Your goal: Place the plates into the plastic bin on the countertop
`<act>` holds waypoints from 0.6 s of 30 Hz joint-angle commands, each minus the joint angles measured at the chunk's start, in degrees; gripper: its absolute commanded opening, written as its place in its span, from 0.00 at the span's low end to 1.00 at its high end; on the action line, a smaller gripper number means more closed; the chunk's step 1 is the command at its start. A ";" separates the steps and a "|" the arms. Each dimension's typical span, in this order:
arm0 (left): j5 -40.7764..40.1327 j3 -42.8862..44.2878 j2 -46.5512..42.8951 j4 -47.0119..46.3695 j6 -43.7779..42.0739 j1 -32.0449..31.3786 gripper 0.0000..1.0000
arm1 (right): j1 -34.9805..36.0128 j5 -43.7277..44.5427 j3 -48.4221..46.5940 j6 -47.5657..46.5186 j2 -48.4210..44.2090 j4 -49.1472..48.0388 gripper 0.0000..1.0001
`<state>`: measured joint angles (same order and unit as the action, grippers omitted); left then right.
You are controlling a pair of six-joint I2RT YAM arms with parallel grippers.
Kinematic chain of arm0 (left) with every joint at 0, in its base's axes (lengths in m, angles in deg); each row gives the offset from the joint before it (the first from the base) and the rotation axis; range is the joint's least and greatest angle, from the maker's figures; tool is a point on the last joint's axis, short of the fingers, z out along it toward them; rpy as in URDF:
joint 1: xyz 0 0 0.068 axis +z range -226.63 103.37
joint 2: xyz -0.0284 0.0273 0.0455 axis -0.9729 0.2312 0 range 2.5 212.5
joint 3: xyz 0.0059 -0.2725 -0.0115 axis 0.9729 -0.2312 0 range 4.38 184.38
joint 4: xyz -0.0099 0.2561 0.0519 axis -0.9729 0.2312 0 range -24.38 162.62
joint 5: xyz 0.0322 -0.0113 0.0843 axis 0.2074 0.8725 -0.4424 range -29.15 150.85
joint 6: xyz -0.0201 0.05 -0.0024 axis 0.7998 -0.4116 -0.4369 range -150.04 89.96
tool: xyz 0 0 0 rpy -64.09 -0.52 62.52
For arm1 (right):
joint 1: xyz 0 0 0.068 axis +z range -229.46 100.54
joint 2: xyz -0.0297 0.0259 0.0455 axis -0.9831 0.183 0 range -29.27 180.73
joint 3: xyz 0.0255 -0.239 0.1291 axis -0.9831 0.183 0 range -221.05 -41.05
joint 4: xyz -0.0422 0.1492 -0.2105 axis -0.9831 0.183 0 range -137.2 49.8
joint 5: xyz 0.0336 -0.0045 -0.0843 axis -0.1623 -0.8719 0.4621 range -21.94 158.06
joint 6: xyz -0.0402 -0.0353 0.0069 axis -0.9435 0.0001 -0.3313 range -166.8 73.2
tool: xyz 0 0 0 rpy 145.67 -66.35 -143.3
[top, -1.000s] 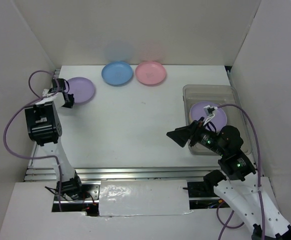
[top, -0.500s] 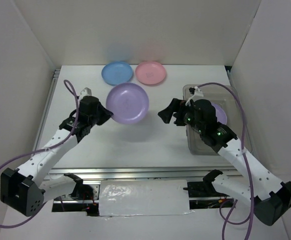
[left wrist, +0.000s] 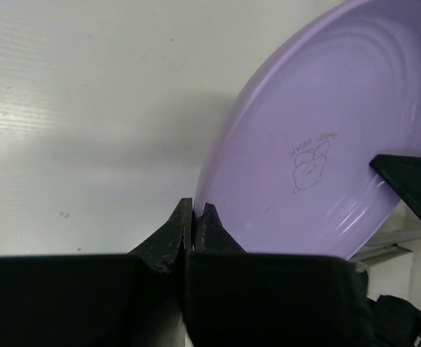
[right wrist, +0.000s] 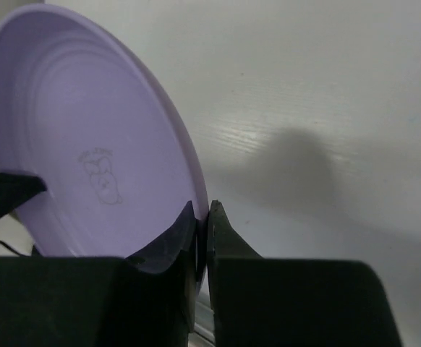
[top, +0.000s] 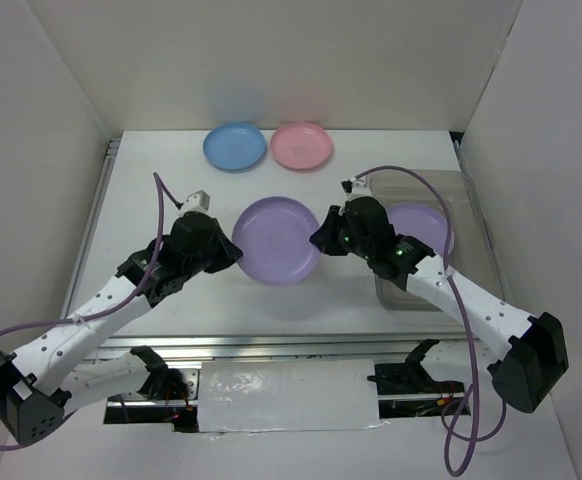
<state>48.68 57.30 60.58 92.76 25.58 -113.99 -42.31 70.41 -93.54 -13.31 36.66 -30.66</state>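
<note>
A purple plate (top: 277, 239) hangs above the middle of the countertop (top: 171, 215), held from both sides. My left gripper (top: 233, 252) is shut on its left rim, seen close up as the plate (left wrist: 326, 137) pinched in the gripper (left wrist: 194, 210). My right gripper (top: 321, 236) is shut on the right rim of the same plate (right wrist: 80, 144), its jaws clamped at the gripper (right wrist: 203, 210). A second purple plate (top: 423, 226) lies in the plastic bin (top: 467, 190) at the right. A blue plate (top: 235, 146) and a pink plate (top: 302, 145) rest at the back.
White walls enclose the countertop on the left, back and right. A metal rail (top: 271, 345) runs along the front edge. Purple cables loop from both arms.
The left arm carried the purple plate right, toward the middle. The right gripper came left from the bin and shut on the plate's right rim; earlier it stood open.
</note>
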 commanded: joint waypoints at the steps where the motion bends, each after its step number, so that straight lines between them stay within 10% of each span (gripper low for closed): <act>1: -0.41 2.44 -2.45 -0.42 -0.68 -0.43 0.00 | 1.17 6.17 -1.65 1.13 1.13 -0.54 0.00; 3: -1.37 2.88 -2.80 1.07 -0.68 -0.08 0.09 | 1.79 8.01 -1.91 2.27 1.48 0.25 0.00; 5: -2.94 3.94 -3.15 3.44 0.10 0.36 0.99 | 0.83 11.35 -1.91 5.78 1.39 2.09 0.00; 18: -8.40 4.47 -15.19 16.81 -8.50 4.75 0.99 | -56.64 -7.87 11.97 13.53 -3.54 0.26 0.00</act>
<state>41.25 61.28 45.68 106.94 21.03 -110.58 -93.59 71.64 -83.64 -0.98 32.34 -26.67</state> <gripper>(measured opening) 0.993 0.061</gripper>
